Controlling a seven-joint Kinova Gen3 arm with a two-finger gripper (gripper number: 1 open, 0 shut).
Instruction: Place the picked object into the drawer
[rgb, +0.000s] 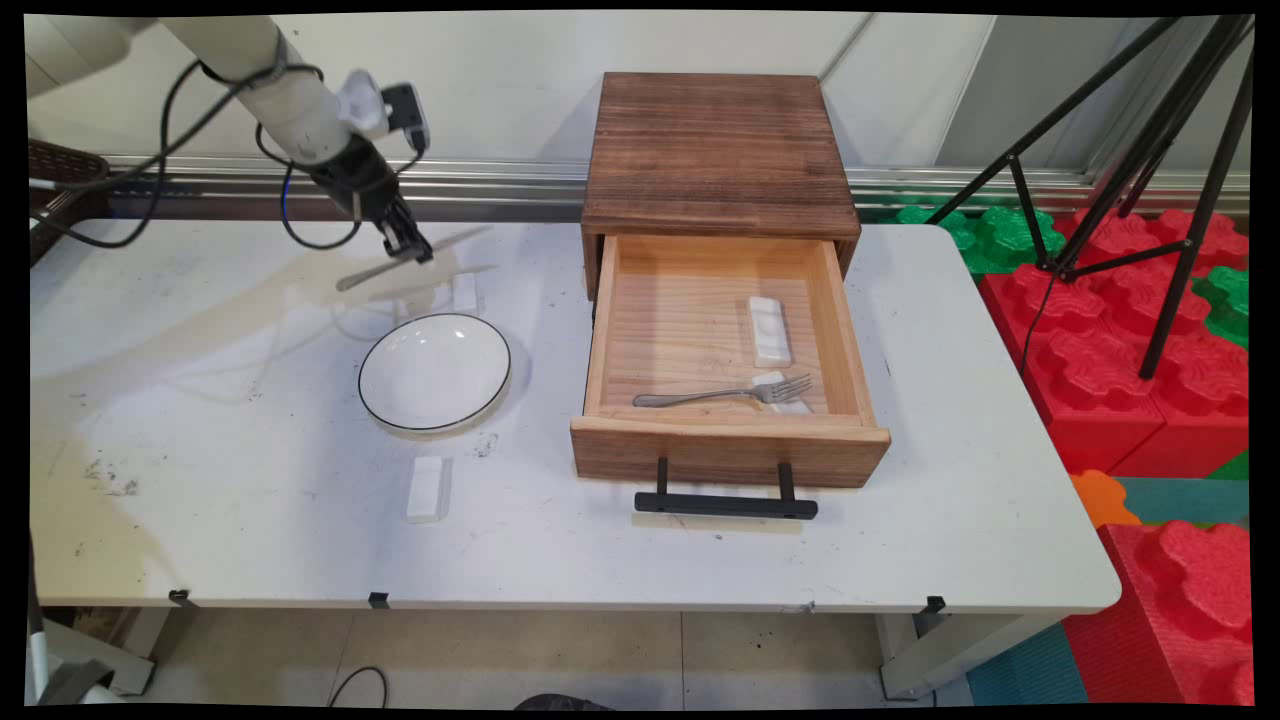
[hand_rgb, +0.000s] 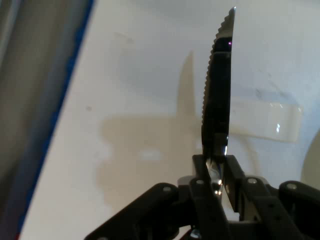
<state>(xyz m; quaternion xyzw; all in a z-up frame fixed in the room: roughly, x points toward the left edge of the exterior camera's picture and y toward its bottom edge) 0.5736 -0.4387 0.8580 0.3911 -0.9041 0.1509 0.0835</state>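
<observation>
The end effector (rgb: 412, 247) is clamped on a knife (hand_rgb: 217, 95), slim, shiny metal with a saw-toothed edge. It hangs above the desk's (rgb: 250, 520) far left part, long axis slanting from lower left to upper right in the main view. Near to far below it lie a white block (rgb: 427, 488), a black-rimmed white plate (rgb: 435, 372) and a small white rest (rgb: 465, 292). To the right an open wooden drawer (rgb: 725, 450) holds a fork (rgb: 725, 394).

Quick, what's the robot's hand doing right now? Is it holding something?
Gripper: closed on a knife with a serrated edge, held up above the table behind the white plate.
</observation>
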